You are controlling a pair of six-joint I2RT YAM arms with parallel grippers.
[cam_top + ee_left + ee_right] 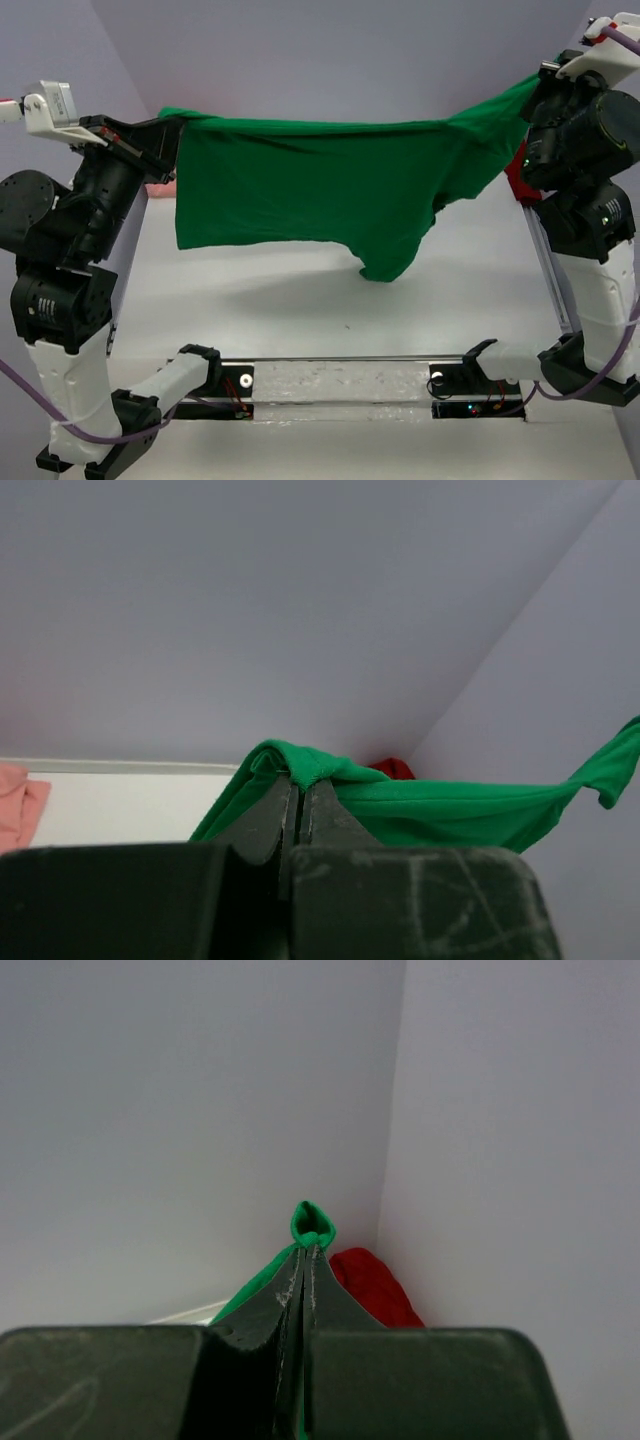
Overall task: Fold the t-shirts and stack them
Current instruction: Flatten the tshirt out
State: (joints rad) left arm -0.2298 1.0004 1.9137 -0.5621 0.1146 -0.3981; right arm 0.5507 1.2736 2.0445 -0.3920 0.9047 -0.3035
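Observation:
The bright green t-shirt (300, 185) hangs spread in the air above the table, stretched between both arms. My left gripper (170, 128) is shut on its upper left corner, and in the left wrist view the cloth (450, 815) bunches over the closed fingertips of that gripper (300, 783). My right gripper (535, 92) is shut on the upper right corner, where a small green fold (312, 1222) pokes out past the tips of the gripper (306, 1248). The dark red t-shirt (372, 1285) lies in the far right corner (515, 180). A bit of the salmon-pink t-shirt (15, 810) shows at the far left (160, 188).
The white table (300, 300) lies under the hanging shirt. Pale walls close in the back and both sides. A black and clear rail (350, 385) with both arm bases runs along the near edge.

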